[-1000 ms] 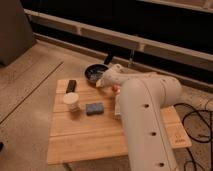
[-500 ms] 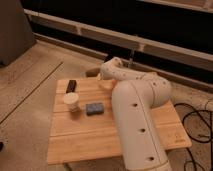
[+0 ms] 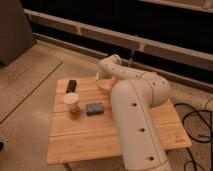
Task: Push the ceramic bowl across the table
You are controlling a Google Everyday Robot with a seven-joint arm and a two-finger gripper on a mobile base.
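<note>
The wooden table point(image 3: 95, 135) stands in the middle of the camera view. My white arm reaches over its right half and bends left towards the far edge. My gripper point(image 3: 98, 76) is at the far edge of the table, beyond the cup and well to its right. The dark ceramic bowl does not show; it is either hidden behind the arm's end or out of view.
A cream-white cup point(image 3: 72, 101) stands on the left part of the table with a blue-grey sponge point(image 3: 94, 108) to its right. A small dark block point(image 3: 72, 85) lies near the far left corner. Black cables point(image 3: 199, 120) lie on the floor at the right. A dark wall with rails runs behind.
The arm's end has moved only a little at the table's far edge. The dark bowl, visible there one second ago, no longer shows. Cup and sponge have not moved.
</note>
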